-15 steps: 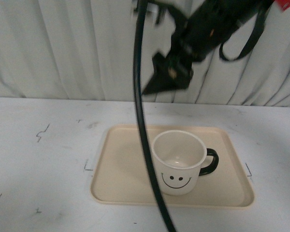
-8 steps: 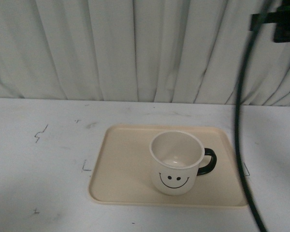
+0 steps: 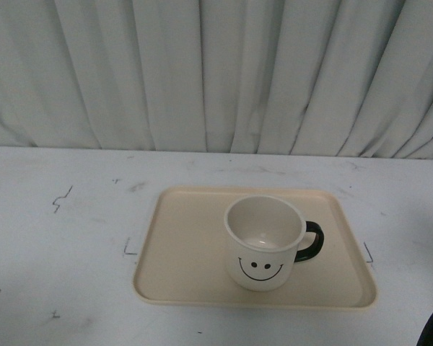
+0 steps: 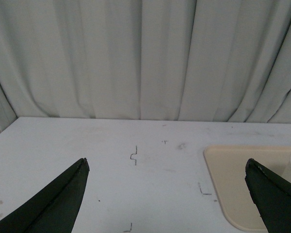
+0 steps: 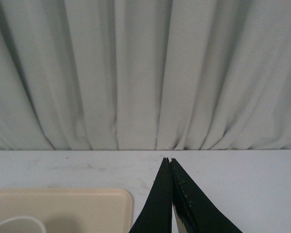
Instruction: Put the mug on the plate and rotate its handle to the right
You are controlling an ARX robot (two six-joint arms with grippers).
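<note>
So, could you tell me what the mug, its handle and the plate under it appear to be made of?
The mug looks like glazed ceramic or enamel: smooth cream-white walls, a faint sheen inside and a printed black smiley. The handle is a glossy dark loop, probably the same body with a dark coating. The plate looks like matte beige plastic: even colour, rounded corners, low moulded rim.

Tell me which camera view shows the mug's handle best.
The front view: the handle shows whole on the mug, pointing right. The left wrist view catches only a sliver of the mug at its edge, the right wrist view only part of the rim; neither shows the handle.
</note>
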